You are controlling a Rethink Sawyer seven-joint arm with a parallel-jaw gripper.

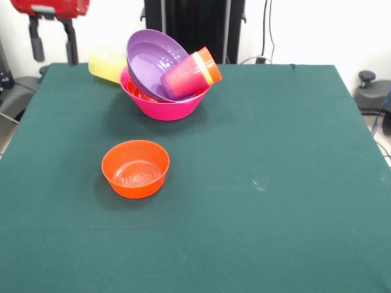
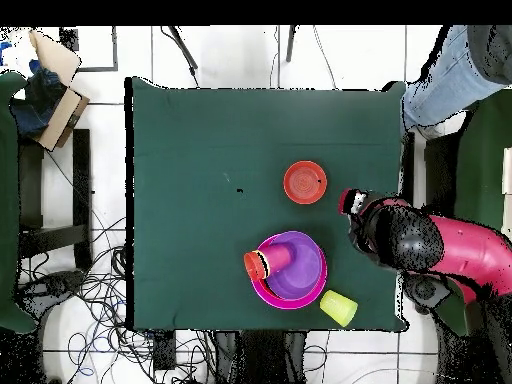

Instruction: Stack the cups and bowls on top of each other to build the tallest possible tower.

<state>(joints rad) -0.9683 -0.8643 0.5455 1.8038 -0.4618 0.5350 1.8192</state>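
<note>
The hand (image 1: 54, 41) hangs spread and empty above the desk's (image 1: 275, 152) far left corner in the front view. The tower (image 1: 165, 85), pink bowl (image 1: 168, 107) holding a tilted purple bowl (image 1: 153, 61) and nested cups (image 1: 192, 74), sits just beside it at the far edge, a yellow cup (image 1: 107, 64) between them. A small orange bowl (image 1: 135, 169) stands alone toward the desk's middle.

My pincer (image 1: 54, 39) runs off the top edge up front. Purple bowl (image 1: 154, 62) hides most of the pink bowl's (image 1: 168, 107) inside; something orange (image 1: 142, 95) peeks beneath, shape unclear. Yellow cup (image 1: 106, 64) sits partly behind them.
</note>
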